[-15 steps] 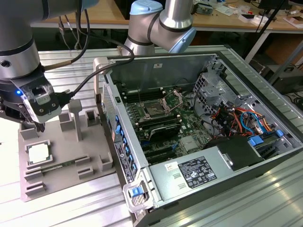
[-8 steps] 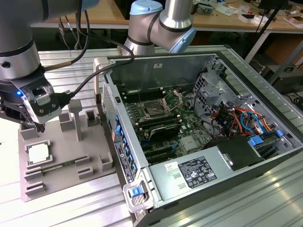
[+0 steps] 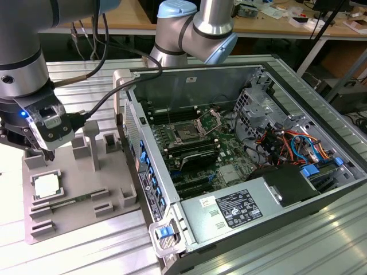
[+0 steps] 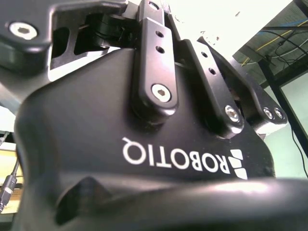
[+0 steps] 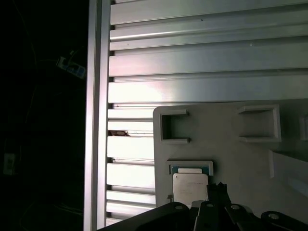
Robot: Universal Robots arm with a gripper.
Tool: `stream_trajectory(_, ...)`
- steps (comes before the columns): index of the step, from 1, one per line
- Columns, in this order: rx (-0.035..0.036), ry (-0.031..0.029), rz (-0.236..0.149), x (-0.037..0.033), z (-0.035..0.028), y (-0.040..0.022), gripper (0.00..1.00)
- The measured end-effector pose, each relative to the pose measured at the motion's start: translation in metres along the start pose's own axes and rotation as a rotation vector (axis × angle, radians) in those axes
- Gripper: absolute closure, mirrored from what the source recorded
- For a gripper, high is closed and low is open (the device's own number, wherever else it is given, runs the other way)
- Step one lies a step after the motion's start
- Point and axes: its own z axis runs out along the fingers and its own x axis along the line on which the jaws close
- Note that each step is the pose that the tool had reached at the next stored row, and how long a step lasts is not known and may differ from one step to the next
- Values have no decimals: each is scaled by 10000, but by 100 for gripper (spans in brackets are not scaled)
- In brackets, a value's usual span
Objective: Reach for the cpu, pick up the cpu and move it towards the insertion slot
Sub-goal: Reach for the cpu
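The end effector (image 3: 41, 152) is dark and hard to see, but it is fully shut. It hangs just above the cpu (image 3: 46, 186), which lies in the grey tray (image 3: 71, 175) on the desk (image 3: 86, 252). The slot (image 3: 186, 133) is well apart, inside the open computer (image 3: 229, 80).

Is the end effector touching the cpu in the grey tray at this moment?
Apart. In the exterior view, the end effector hangs above the cpu, and a strip of bare grey tray shows between them.
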Motion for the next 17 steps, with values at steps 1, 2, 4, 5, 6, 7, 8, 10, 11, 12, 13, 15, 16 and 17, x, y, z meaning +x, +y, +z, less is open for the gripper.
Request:
stream_trajectory(1,0,0,0,0,2,0,89)
stream_trajectory(2,0,0,0,0,4,0,89)
stream_trajectory(4,0,0,0,0,8,0,89)
stream_trajectory(5,0,0,0,0,10,0,89)
stream_trajectory(6,0,1,0,0,11,-1,89)
stream_trajectory(7,0,0,0,0,14,-1,89)
stream_trajectory(8,-1,0,0,0,15,-1,89)
stream_trajectory(10,0,-1,0,0,21,-1,89)
stream_trajectory(11,0,-1,0,0,23,-1,89)
stream_trajectory(12,0,0,0,0,25,-1,89)
stream_trajectory(13,0,0,0,0,28,-1,89)
stream_trajectory(15,0,-1,0,0,34,-1,89)
stream_trajectory(16,0,-1,0,0,37,-2,89)
stream_trajectory(17,0,0,0,0,39,-2,89)
